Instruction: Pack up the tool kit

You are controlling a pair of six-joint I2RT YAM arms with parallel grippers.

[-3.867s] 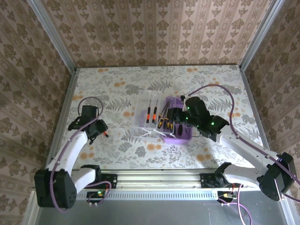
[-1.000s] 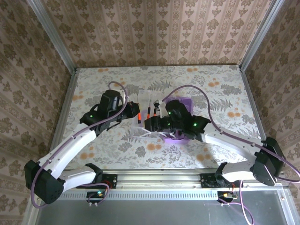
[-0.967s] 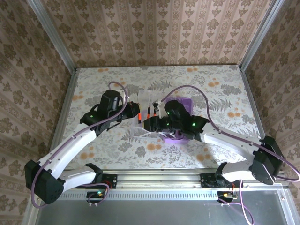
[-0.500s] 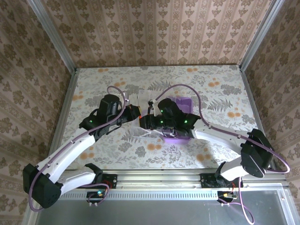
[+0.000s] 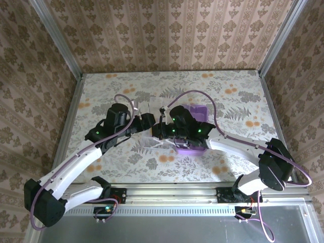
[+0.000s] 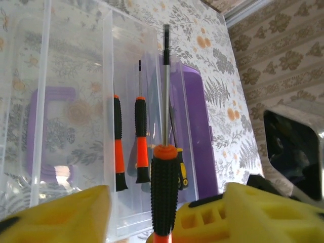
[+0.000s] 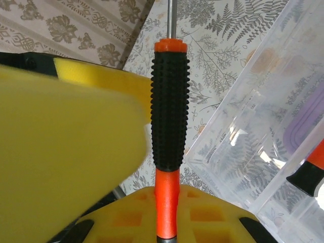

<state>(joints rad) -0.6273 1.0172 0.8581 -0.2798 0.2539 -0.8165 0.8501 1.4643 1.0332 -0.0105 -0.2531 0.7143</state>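
Observation:
A screwdriver [image 6: 164, 192] with an orange-and-black handle stands between the two grippers above the tool kit's clear lid [image 5: 147, 143]. My right gripper [image 7: 154, 174] is shut on the orange end of that screwdriver [image 7: 170, 121]. My left gripper [image 6: 162, 205] is open around the black grip, with a gap on its left side. In the top view the left gripper [image 5: 147, 121] and right gripper [image 5: 158, 130] meet over the lid, beside the purple box [image 5: 200, 110]. Two more orange-and-black screwdrivers [image 6: 140, 136] lie in the open kit, with a yellow-handled one [image 6: 181, 172] beside them.
The lid [image 6: 76, 76] lies flat to the left of the purple box [image 6: 195, 131], its purple handle [image 6: 53, 131] showing through. The right arm's black body [image 6: 293, 152] is close on the right. Metal rails edge the floral table [image 5: 101, 91], with patterned walls behind.
The left gripper's jaws have opened off the screwdriver, and the right gripper's jaws have closed on its handle. Both grippers have stayed together over the lid.

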